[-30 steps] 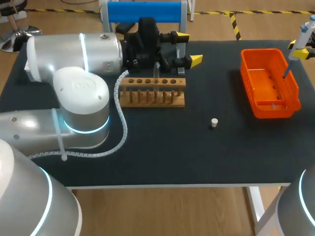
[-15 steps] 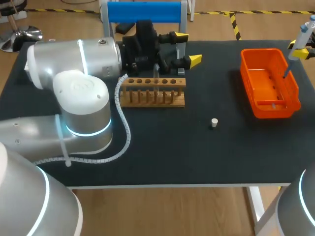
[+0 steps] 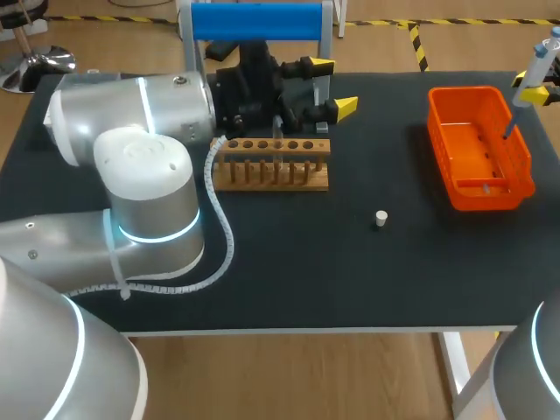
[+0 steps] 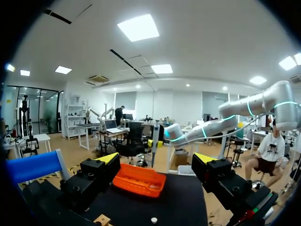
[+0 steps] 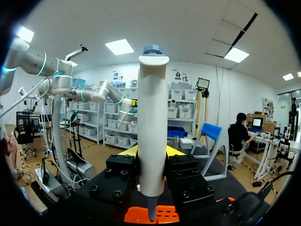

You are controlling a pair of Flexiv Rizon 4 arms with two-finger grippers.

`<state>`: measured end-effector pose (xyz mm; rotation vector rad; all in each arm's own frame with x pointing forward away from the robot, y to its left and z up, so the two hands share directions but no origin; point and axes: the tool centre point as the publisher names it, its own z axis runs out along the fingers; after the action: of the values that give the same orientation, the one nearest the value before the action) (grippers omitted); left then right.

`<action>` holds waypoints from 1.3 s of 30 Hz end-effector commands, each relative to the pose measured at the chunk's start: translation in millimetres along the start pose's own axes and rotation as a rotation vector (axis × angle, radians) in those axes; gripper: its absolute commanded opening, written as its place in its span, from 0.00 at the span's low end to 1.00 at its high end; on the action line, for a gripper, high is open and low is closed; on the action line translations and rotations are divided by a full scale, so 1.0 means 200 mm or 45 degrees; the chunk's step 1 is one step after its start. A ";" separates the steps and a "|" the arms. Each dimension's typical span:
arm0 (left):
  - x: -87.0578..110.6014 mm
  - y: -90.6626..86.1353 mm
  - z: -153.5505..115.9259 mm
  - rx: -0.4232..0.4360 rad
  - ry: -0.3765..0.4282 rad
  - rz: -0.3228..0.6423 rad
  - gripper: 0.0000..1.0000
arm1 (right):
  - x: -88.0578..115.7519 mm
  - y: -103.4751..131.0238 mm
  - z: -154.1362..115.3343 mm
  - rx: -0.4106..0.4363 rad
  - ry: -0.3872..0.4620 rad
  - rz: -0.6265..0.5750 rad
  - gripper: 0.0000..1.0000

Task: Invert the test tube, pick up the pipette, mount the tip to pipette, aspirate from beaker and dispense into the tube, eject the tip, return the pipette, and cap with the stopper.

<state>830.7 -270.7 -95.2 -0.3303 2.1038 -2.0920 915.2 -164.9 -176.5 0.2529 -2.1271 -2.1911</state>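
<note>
Left pincer [image 3: 335, 86] stands apart by the rack [image 3: 271, 175]; right pincer [image 5: 151, 151] clamps the pipette [image 5: 152, 117], seemingly above the basket [image 3: 486, 194].

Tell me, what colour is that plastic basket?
Bright orange; the basket shows best in the head view.

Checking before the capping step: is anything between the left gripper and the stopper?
Nothing visible. Bare table lies between the left gripper and the stopper; the wooden rack stands off to one side.

orange basket [image 3: 479, 149], white pipette [image 5: 153, 141], black table [image 3: 350, 271]
</note>
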 end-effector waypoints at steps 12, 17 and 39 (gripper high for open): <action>0.01 0.02 0.00 0.109 -0.006 0.003 1.00 | 0.06 0.16 0.34 -0.001 -0.087 0.026 0.00; 0.01 0.02 0.00 0.109 -0.006 0.003 1.00 | 0.06 0.18 0.55 0.006 -0.065 0.050 0.00; 0.01 0.02 0.00 0.109 -0.006 0.003 1.00 | -0.01 0.17 1.20 0.111 0.159 0.171 0.00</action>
<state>830.8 -270.3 -96.3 -0.3178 2.0223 -2.1626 872.6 62.6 -137.0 0.2307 -2.1115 -1.9641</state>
